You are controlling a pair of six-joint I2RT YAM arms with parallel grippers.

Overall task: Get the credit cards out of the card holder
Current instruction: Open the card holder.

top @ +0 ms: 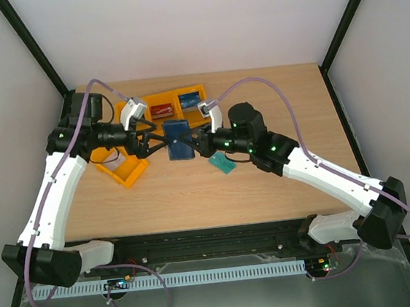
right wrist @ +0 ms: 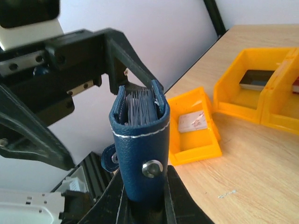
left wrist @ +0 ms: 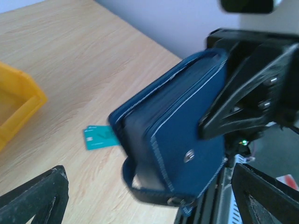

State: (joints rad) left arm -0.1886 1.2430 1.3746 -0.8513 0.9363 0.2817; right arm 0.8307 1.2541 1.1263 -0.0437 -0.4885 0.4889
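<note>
Aloft, right end effector point(right wrist: 142, 198) clamps the right edge of the dark navy wallet-like card holder point(top: 179, 139); left end effector point(top: 158, 138) gapes apart at its left edge.

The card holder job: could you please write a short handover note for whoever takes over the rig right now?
Right hand: shut on the holder, held above the table.
Left hand: open, empty, beside the holder.
Done: a red card, a blue card and a pale card lie in the orange bins.
Left: sleeves show inside the holder; whether cards remain cannot be told.
Teal card lies on the table.
</note>
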